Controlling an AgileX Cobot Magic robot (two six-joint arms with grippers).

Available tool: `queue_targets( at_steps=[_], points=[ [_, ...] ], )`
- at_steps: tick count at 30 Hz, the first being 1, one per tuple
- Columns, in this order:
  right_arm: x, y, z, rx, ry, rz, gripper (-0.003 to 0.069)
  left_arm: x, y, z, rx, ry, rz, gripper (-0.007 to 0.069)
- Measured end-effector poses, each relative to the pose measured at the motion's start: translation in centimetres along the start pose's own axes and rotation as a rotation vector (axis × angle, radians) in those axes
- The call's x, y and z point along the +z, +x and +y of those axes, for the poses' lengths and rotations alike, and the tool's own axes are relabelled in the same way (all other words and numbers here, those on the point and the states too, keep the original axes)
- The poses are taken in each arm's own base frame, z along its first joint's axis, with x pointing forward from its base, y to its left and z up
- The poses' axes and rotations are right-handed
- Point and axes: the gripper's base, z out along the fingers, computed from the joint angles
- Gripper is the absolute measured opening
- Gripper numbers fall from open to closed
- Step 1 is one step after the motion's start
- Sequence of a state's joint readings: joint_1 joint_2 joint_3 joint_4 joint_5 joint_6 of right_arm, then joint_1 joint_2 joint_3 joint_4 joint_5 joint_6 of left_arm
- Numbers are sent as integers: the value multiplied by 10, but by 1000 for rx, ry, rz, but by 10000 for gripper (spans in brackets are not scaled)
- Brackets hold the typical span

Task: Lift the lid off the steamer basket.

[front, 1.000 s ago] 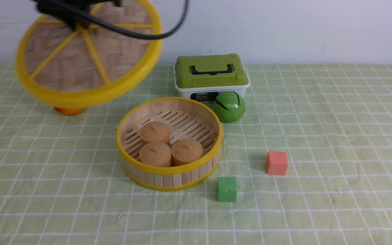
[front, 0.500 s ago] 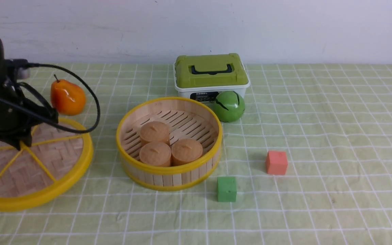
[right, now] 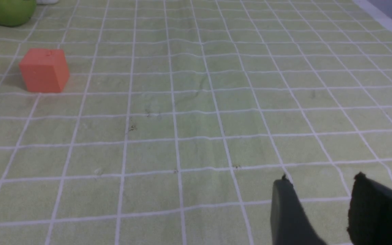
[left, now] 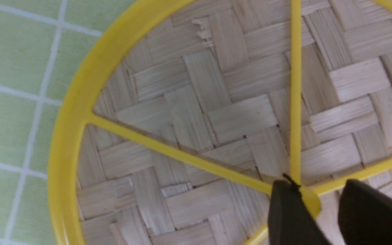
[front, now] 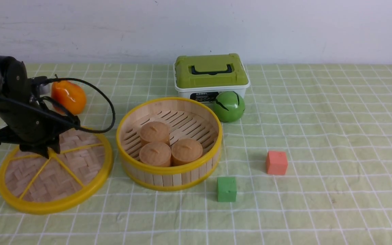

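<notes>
The left gripper (left: 320, 185) straddled the centre knob (left: 310, 200) of the lid (front: 77, 163), fingers slightly parted; we could not tell whether it gripped. The lid lay flat at nine o'clock of the steamer basket (front: 168, 170).

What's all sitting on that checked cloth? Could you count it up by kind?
Lid: 1
Steamer basket: 1
Brown buns: 3
Cubes, red and green: 2
Orange pear: 1
Green ball: 1
Green-lidded box: 1
Total: 10
</notes>
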State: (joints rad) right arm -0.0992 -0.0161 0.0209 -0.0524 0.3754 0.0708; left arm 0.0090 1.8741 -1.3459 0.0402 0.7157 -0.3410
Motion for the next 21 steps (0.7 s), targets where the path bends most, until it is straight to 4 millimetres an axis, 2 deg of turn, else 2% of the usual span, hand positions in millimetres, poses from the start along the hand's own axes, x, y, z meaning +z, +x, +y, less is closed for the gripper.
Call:
queue_targets(
  at_steps=[2, 3, 5, 6, 7, 8, 9, 12, 15, 17, 18, 19, 20, 21],
  points=[
    [0, 0, 0, 0, 0, 0, 241, -10, 1, -1, -15, 13, 3, 292],
    [0, 0, 0, 0, 0, 0, 241, -22, 0, -1, -12, 21, -9, 316],
    [0, 0, 0, 0, 0, 0, 241, -49, 0, -1, -11, 45, -52, 331],
    [0, 0, 0, 0, 0, 0, 241, -52, -1, -1, -7, 47, -58, 331],
    [0, 0, 0, 0, 0, 0, 241, -89, 0, -2, -15, 89, -130, 319],
    [0, 0, 0, 0, 0, 0, 241, -94, 0, -2, -18, 95, -140, 319],
    [0, 0, 0, 0, 0, 0, 241, -132, 5, -2, -32, 157, -230, 287],
    [0, 0, 0, 0, 0, 0, 241, -193, 24, -1, -44, 298, -410, 190],
    [0, 0, 0, 0, 0, 0, 241, -247, 59, 8, 6, 400, -604, 71],
    [0, 0, 0, 0, 0, 0, 241, -272, 91, 18, 56, 427, -713, 1],
    [0, 0, 0, 0, 0, 0, 241, -282, 111, 24, 95, 429, -769, -13],
    [0, 0, 0, 0, 0, 0, 241, -283, 114, 25, 102, 429, -777, -13],
    [0, 0, 0, 0, 0, 0, 241, -287, 144, 35, 162, 419, -842, -13],
    [0, 0, 0, 0, 0, 0, 241, -287, 160, 40, 194, 409, -881, -13]
  ],
)
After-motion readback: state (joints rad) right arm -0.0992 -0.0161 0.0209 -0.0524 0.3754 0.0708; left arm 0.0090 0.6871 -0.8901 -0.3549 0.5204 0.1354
